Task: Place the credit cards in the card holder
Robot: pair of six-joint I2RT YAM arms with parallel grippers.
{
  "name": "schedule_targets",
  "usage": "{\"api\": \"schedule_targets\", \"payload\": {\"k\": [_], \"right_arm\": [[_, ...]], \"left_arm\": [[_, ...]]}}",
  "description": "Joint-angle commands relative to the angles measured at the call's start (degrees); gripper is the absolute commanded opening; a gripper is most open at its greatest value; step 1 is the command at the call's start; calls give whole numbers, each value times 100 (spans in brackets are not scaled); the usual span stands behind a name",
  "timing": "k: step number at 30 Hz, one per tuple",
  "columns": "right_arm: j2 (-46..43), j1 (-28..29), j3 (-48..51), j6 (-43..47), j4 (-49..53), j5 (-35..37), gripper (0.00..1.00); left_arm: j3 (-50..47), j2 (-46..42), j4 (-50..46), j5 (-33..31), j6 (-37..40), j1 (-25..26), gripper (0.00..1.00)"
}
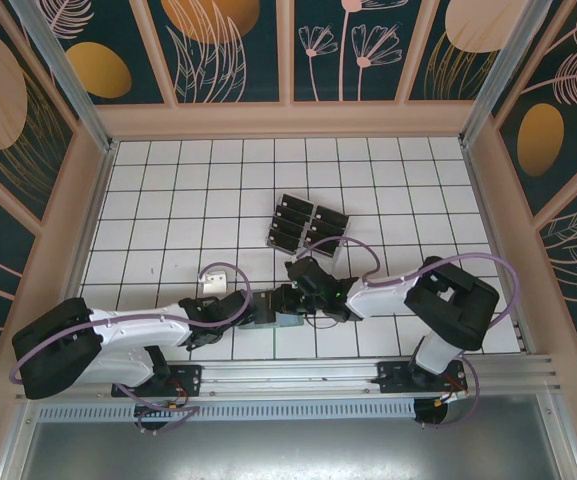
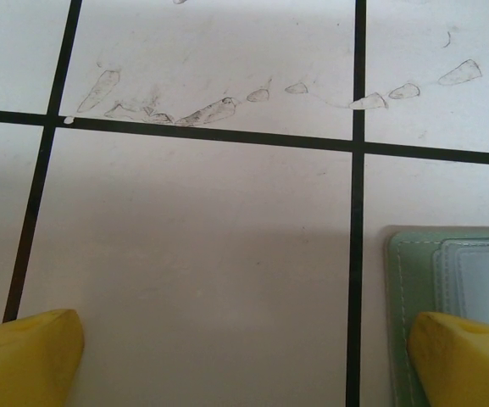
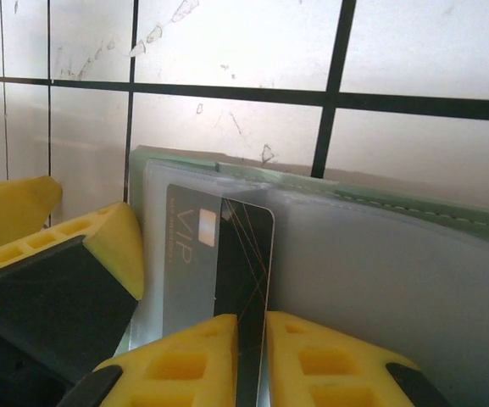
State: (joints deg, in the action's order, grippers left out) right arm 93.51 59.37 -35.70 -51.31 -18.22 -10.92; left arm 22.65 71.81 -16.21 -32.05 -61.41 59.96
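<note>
Credit card [image 3: 246,254] at card holder [image 3: 380,280] — lower centre.
Right gripper [image 3: 251,331] over it; left gripper [image 2: 244,360] — fingers spread wide.

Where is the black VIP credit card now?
Right wrist view, low centre: the black VIP credit card lies under the right gripper's fingertips, against the sage-green card holder.

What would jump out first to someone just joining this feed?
The right gripper is over a black credit card at the clear sleeve of the green card holder, near the front edge of the table. Beside it, the left gripper stands wide open, one fingertip over the holder's corner. Farther back, mid-table, a clear rack holds more black cards.
</note>
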Motion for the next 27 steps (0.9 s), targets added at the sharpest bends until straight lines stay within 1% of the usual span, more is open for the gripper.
{"api": "schedule_targets", "payload": {"k": [1, 12, 27], "right_arm": [[136, 72, -186, 19, -173, -111, 16], [310, 230, -314, -58, -208, -183, 16], [249, 229, -203, -74, -251, -183, 16]], "left_arm": [[-104, 148, 74, 103, 5, 6, 99], [-166, 129, 162, 137, 6, 11, 99], [-130, 87, 86, 98, -56, -2, 99]]}}
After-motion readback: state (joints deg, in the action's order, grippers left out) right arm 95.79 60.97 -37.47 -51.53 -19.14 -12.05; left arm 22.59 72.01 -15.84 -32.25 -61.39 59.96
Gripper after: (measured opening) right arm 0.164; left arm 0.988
